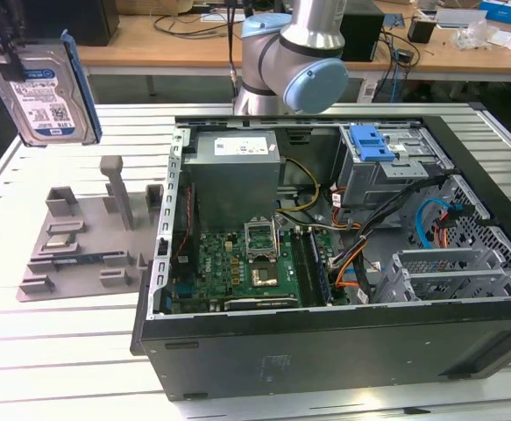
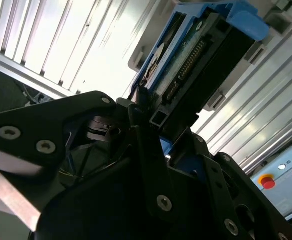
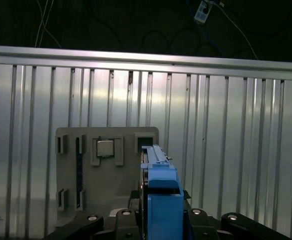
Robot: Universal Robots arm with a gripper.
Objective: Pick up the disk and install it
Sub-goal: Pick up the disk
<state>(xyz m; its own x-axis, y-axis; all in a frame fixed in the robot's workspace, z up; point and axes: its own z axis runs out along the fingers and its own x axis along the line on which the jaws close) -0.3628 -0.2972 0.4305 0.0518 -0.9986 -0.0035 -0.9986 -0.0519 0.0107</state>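
Nearest in the exterior view stands an open black computer case [image 1: 325,351] lying on its side on the ribbed silver tabletop [image 1: 62,351]. Inside it are a green motherboard [image 1: 246,263], a large grey metal box with a white sticker [image 1: 237,175] and, towards the exterior view's right, a grey metal drive cage [image 1: 386,171] topped by a blue plastic latch [image 1: 373,140].

Beside the case, on the exterior view's left, a flat grey moulded holder tray [image 1: 84,246] rests on the tabletop, with a small square silver chip [image 3: 104,148] seated in one of its pockets.

Above that tray, clear of it and well apart from the case, hangs the silver-grey rectangular disk [image 1: 49,88]. It stands nearly upright, its blue-and-white label facing the exterior camera and a blue plastic rail along its edge. The black gripper [image 1: 14,66] is clamped on the disk; in the second wrist view the gripper [image 2: 148,117] presses against both faces near one end of the disk [image 2: 196,55].

Further back rises the grey and pale-blue robot arm [image 1: 290,53], and behind it a wooden bench [image 1: 150,44].
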